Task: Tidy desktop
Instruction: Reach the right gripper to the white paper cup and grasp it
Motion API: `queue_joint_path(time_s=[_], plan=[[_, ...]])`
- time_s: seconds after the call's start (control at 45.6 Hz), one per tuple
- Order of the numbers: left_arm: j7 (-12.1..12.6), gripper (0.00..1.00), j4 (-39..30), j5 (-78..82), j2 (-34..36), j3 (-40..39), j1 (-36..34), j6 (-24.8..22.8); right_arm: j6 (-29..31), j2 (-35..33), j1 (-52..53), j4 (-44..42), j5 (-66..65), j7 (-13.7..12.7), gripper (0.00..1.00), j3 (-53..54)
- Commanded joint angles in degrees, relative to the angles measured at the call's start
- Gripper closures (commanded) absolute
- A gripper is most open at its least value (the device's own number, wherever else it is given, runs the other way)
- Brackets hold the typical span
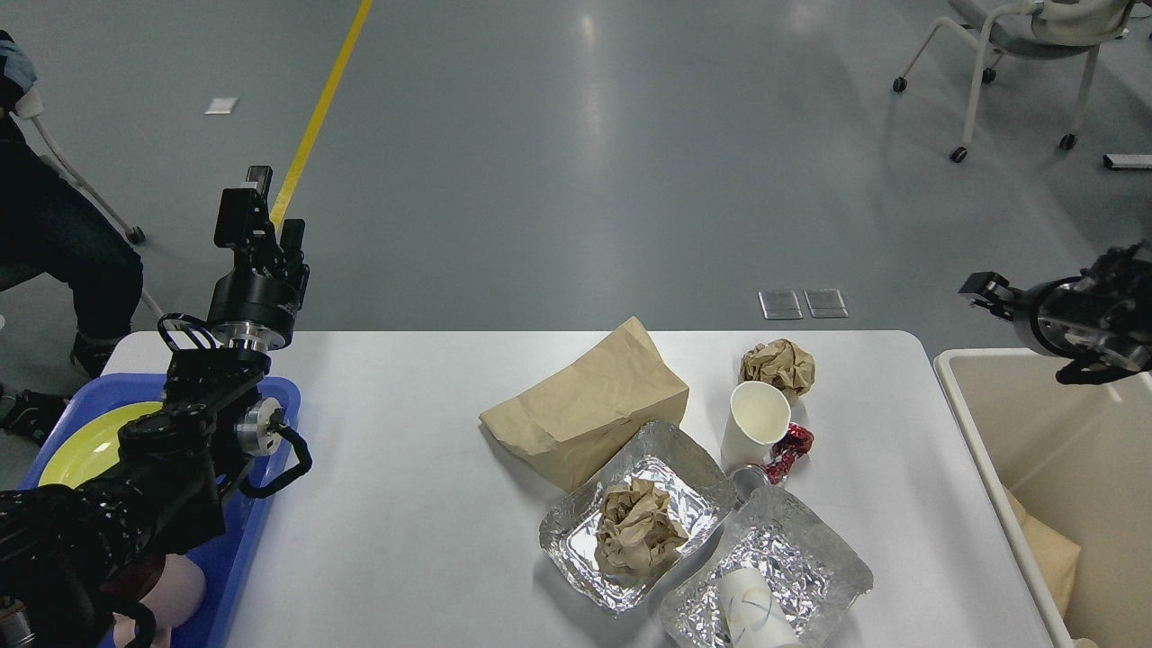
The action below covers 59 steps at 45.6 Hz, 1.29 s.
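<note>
On the desktop [405, 468], a paper bag [589, 409] lies near the centre. At its five o'clock sits a foil tray [567, 540] holding a crumpled paper wad [637, 533]. A second foil tray [810, 558], at the first one's four o'clock, has a cup [751, 612] lying in it. An upright cup [756, 423] stands at the bag's three o'clock, another paper wad [778, 367] at that cup's one o'clock. A tray [261, 531] with a plate [90, 441] sits at the table's nine o'clock; a bin [1008, 450] stands at three o'clock.

A glossy grey floor [576, 153] reflects soft overhead light. A yellow painted line [319, 117] runs toward eleven o'clock. A white-framed wheeled chair [1008, 54] stands at one o'clock.
</note>
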Motion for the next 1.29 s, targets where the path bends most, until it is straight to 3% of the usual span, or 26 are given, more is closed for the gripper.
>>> queue_joint_path(time_s=[0.0,0.219,0.351,0.57,0.92,1.271], plan=[[0.0,0.03,0.0,0.0,0.0,0.0,0.0,0.0,8.0,2.5,7.9,6.3,0.0,0.1,0.00,-2.2],[0.0,0.03,0.0,0.0,0.0,0.0,0.0,0.0,31.3,7.2,20.0,7.4,0.2,0.4,0.00,-0.8],[0.0,0.03,0.0,0.0,0.0,0.0,0.0,0.0,37.7,9.7,26.2,10.6,0.2,0.4,0.00,-0.3],[0.0,0.03,0.0,0.0,0.0,0.0,0.0,0.0,36.0,13.3,30.5,15.1,0.1,0.4,0.00,-0.2],[0.0,0.03,0.0,0.0,0.0,0.0,0.0,0.0,21.2,18.9,10.5,10.5,0.0,-0.1,0.00,0.1],[0.0,0.03,0.0,0.0,0.0,0.0,0.0,0.0,19.1,19.7,1.7,5.6,-0.2,0.0,0.00,0.0]])
